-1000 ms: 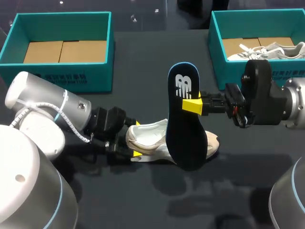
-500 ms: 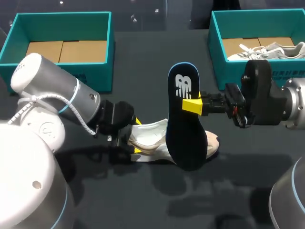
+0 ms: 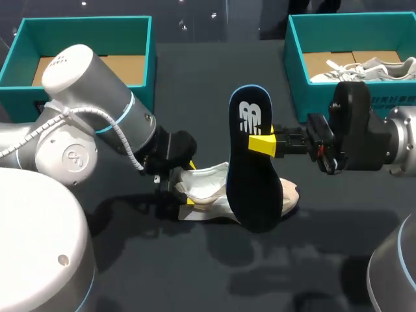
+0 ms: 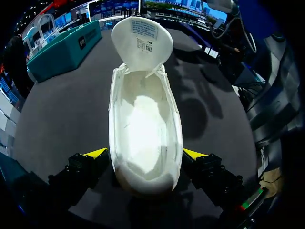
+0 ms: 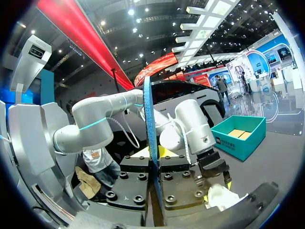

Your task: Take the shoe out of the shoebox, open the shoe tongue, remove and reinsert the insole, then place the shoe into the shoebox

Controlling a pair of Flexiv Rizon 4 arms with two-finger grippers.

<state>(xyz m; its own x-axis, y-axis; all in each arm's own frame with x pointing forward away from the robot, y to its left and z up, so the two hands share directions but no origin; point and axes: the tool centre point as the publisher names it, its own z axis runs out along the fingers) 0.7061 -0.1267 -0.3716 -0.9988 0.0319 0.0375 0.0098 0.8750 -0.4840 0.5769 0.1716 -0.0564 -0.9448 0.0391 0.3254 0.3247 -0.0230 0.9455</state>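
Shoe [image 3: 203, 187] (white, low sneaker) lies on its sole near the middle of the dark bench [image 3: 195, 273], outside both boxes, heel toward the left arm. In the left wrist view the tongue [image 4: 141, 42] is folded up and away from the opening, and the inside shows bare white. Left gripper [image 4: 145, 155] is open around the heel, one yellow tip at each side. Insole [image 3: 253, 169] (dark, blue-edged, white logo) is held up in the air, well above the bench, hiding part of the shoe from the head camera; its lower end is clear of the shoe. Right gripper [image 3: 263, 144] pinches the insole above its middle; the right wrist view sees it edge-on between the fingers [image 5: 138, 164]. Teal box [image 3: 84, 97] sits far left, well apart. Second teal box [image 3: 296, 71] far right holds another white shoe [image 3: 364, 68].
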